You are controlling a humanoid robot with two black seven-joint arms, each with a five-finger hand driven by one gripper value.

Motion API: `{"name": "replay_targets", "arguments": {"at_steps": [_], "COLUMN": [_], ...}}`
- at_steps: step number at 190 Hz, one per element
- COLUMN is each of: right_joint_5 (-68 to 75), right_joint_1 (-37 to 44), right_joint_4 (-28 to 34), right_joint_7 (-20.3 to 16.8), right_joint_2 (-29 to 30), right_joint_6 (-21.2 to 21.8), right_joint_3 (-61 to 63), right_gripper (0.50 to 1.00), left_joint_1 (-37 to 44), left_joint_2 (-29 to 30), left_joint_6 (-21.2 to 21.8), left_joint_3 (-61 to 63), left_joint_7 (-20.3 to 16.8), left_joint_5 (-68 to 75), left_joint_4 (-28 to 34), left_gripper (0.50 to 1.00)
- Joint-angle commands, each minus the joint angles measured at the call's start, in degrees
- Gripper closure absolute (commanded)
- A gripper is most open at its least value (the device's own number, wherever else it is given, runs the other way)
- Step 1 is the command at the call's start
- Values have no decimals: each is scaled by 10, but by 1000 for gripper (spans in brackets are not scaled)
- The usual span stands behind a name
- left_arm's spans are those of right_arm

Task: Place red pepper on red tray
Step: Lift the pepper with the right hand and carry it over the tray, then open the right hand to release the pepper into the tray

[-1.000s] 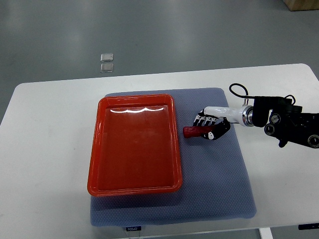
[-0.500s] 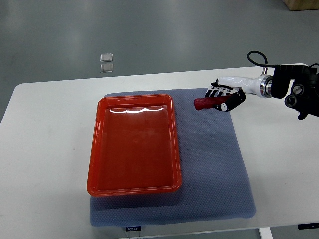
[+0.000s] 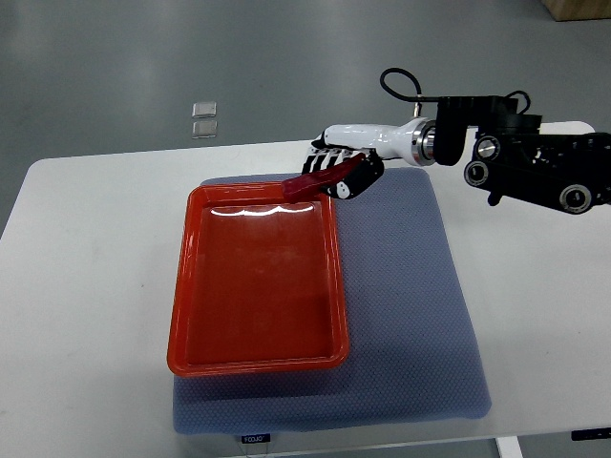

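The red pepper (image 3: 307, 184) is a long dark-red piece held in the air over the far right corner of the red tray (image 3: 191, 315). My right hand (image 3: 342, 174) is shut on the pepper's right end, with the black-and-white fingers (image 3: 331, 153) curled over it. Its arm (image 3: 516, 162) reaches in from the right edge. The tray is a shallow red rectangle lying on the left half of a grey-blue mat (image 3: 410, 315), and nothing lies inside it. The left arm does not show.
The mat lies on a white table (image 3: 86, 286). Two small clear squares (image 3: 203, 118) lie on the grey floor beyond the table's far edge. A brown box corner (image 3: 582, 8) shows at the top right.
The right hand lifted the pepper off the mat beside the tray, carried it up and away, then swung it left until it hangs over the tray's far right corner.
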Motion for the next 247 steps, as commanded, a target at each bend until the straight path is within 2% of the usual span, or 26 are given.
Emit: {"name": "replay_targets", "arguments": {"at_steps": [1, 25, 51, 92, 164, 176, 192, 203, 212, 227, 247], "right_joint_5": [0, -1, -3, -7, -11, -11, -9, -7, -3, -3, -2], "right_joint_1": [-4, -9, -25, -48, -89, -92, -93, -94, -94, -93, -92], "right_joint_4": [-41, -89, -122, -160, -169, -169, -169, -169, -169, -169, -169], "right_joint_7": [0, 1, 7, 14, 16, 16, 16, 16, 16, 16, 16], "right_joint_2": [68, 144, 192, 192, 192, 192, 192, 192, 192, 192, 192], "right_joint_6": [-9, -16, -19, -34, -49, -51, -51, -51, -51, -51, -52], "right_joint_3": [-2, -4, -5, -34, -37, -37, -35, -33, -30, -27, -25], "right_gripper": [1000, 1000, 1000, 1000, 989, 955, 812, 767, 699, 646, 640], "left_joint_1": [0, 0, 0, 0, 0, 0, 0, 0, 0, 0, 0], "left_joint_2": [0, 0, 0, 0, 0, 0, 0, 0, 0, 0, 0], "left_joint_6": [0, 0, 0, 0, 0, -1, -1, -1, -1, -1, 0], "left_joint_3": [0, 1, 1, 1, 2, 1, 2, 2, 1, 1, 1], "left_joint_7": [-1, 0, 0, -1, 0, 0, -1, 0, -1, 0, -1], "left_joint_5": [0, 1, 0, 1, 1, 1, 1, 1, 1, 1, 1], "left_joint_4": [0, -1, -1, -2, -3, -3, -3, -3, -2, -2, -2], "left_gripper": [500, 500, 500, 500, 500, 500, 500, 500, 500, 500, 500]}}
